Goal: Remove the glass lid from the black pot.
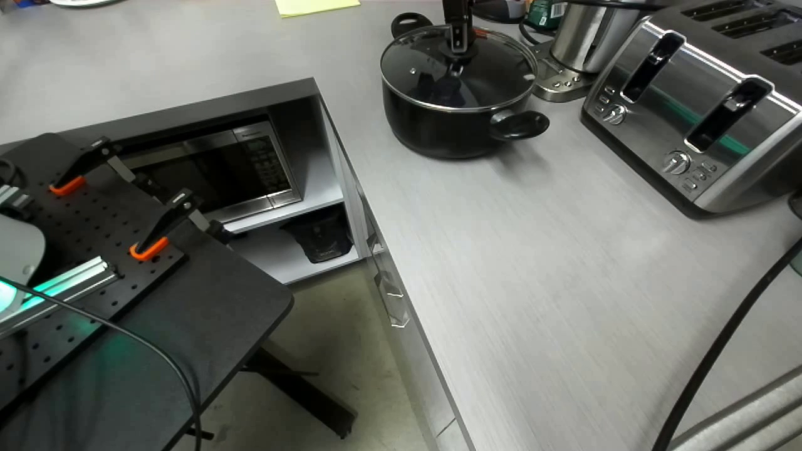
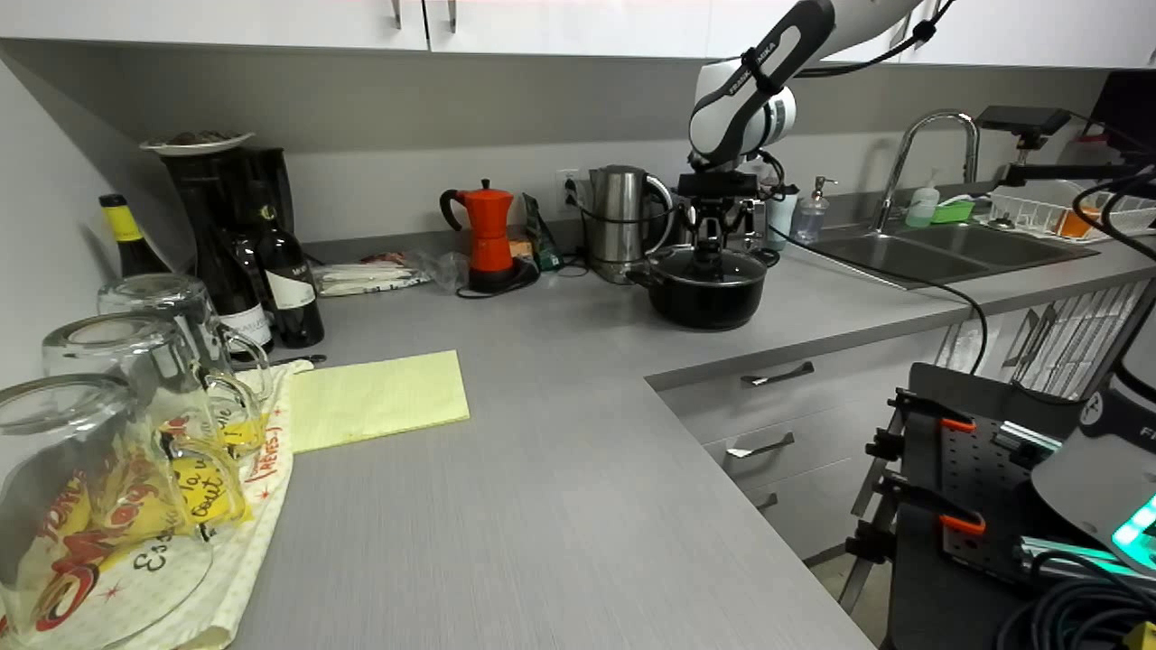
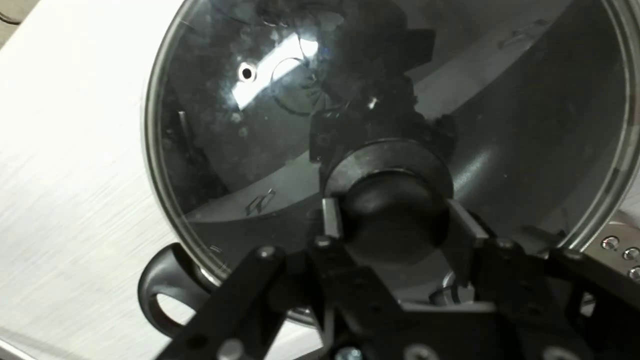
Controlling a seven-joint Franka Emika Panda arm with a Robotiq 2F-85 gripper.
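Observation:
The black pot (image 1: 438, 134) stands upright on the grey counter; it also shows in an exterior view (image 2: 704, 309). The glass lid (image 1: 420, 81) lies level on the pot, its metal rim along the pot's rim. The wrist view shows the lid (image 3: 210, 150) from above, with a small steam hole and the black centre knob (image 3: 395, 192). My gripper (image 3: 397, 217) points down over the lid's middle. Its two fingers stand on either side of the knob, and the knob fills the gap between them. One pot handle (image 3: 167, 290) shows at lower left there.
A steel toaster (image 1: 708, 106) and a steel kettle (image 2: 619, 217) stand close to the pot. A red moka pot (image 2: 489, 226), a yellow cloth (image 2: 388, 399) and glass mugs (image 2: 81, 469) are farther along the counter. The counter's front edge (image 1: 351, 163) runs near the pot.

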